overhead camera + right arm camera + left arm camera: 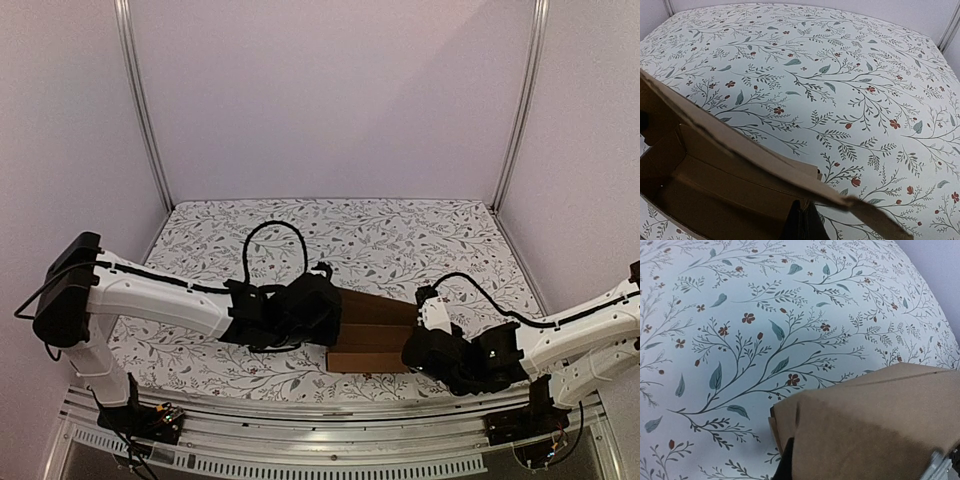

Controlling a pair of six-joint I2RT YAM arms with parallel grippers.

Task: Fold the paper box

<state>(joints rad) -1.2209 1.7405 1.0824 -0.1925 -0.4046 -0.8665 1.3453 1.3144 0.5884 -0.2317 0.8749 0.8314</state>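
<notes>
Presently the paper box (372, 335) is seen half-formed near the front of the table (400, 235), between the left gripper (318, 312) and the right gripper (425, 345). Both pincers are shut; whether either is pinching cardboard cannot be told. If one side were pushed harder, the box could be skewed or a raised flap creased.

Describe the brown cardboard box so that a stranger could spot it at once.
Start at the white table cover printed with leafy sprigs and look toward its near edge. There, between the black left gripper and the black right gripper, lies the plain brown cardboard box, partly folded, its inside open. It is the only brown, unprinted thing on that patterned surface.
</notes>
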